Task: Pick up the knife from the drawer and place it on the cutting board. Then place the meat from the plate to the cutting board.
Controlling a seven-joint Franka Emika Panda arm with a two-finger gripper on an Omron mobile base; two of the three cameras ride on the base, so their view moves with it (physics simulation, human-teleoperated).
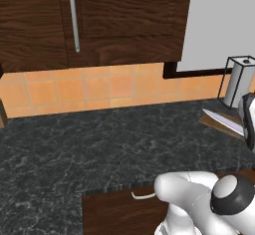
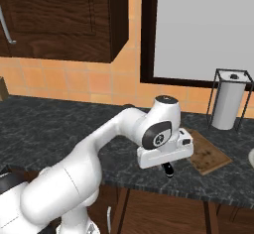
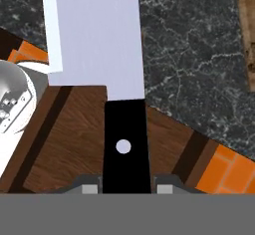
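My gripper (image 3: pixel 127 186) is shut on the black handle of the knife (image 3: pixel 99 40), whose broad silver blade runs up and away from the fingertips in the hand view. From the left base view, the knife (image 1: pixel 224 120) hangs tilted just above the brown cutting board (image 1: pixel 217 124) at the right edge of the counter. The right base view has the gripper (image 2: pixel 167 167) over the counter's front edge, with the handle's black end poking out below the hand and the cutting board (image 2: pixel 209 153) just to its right. A pale rim at the far right looks like the plate (image 2: pixel 251 157). The meat is out of view.
A paper towel holder (image 2: pixel 228 104) stands behind the board, against the tiled wall. The drawer (image 1: pixel 124 210) is open below the dark marble counter (image 1: pixel 99 149). Dark wooden wall cabinets (image 1: pixel 94 20) hang above the counter.
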